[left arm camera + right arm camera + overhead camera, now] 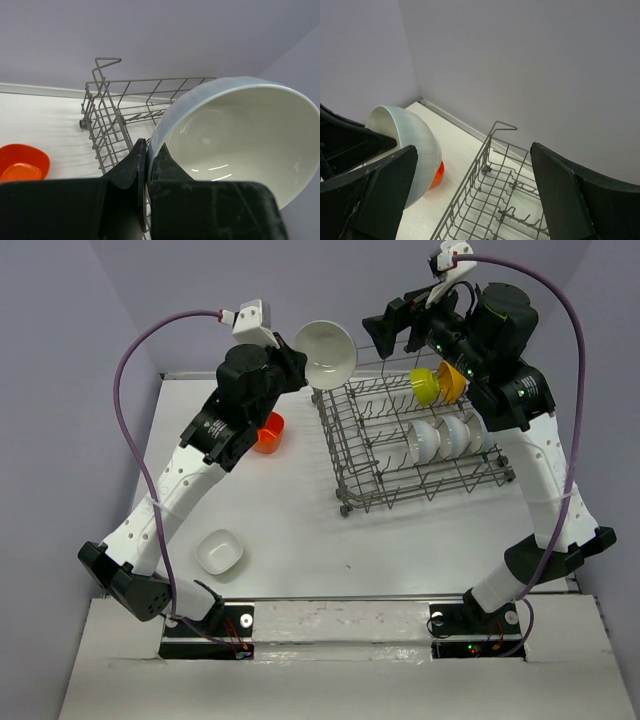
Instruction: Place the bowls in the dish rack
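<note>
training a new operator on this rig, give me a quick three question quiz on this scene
1. True or false: the left gripper is shut on the rim of a raised white bowl.
2. How many bowls sit on the table outside the dish rack? A none, B two, C five.
3. Which gripper is open?
Key: 1 true. 2 B: the red-orange bowl and the loose white bowl. 3 the right gripper.

The left arm (172, 488) and right arm (545, 468) have white links, black joints and looping purple cables (121, 370).
</note>
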Robot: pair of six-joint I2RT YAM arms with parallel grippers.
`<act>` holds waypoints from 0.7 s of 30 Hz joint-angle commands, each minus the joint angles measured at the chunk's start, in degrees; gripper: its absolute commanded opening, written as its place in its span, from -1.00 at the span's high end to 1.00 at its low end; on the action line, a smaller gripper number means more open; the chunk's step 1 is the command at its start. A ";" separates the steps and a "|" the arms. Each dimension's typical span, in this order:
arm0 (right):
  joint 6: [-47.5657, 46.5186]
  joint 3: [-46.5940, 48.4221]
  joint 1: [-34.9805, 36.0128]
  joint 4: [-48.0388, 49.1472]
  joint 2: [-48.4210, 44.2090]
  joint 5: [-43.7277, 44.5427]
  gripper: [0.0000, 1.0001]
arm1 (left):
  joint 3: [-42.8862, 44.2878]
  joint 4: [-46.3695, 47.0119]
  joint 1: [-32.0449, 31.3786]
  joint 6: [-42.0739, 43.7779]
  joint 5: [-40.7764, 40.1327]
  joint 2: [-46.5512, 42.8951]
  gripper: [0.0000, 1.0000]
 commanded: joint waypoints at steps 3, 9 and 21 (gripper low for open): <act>3.60 -0.47 -0.24 -2.09 -0.87 -0.97 -0.97 | 1.85 6.02 0.17 -1.02 1.11 -0.93 1.00; 5.01 -0.99 -0.24 -3.05 -0.52 -3.96 -0.77 | 2.99 5.85 0.00 -1.02 1.73 0.39 1.00; 4.66 -2.66 -0.24 -3.67 -2.45 -3.35 -0.71 | 19.77 0.41 -2.11 0.04 0.68 11.63 1.00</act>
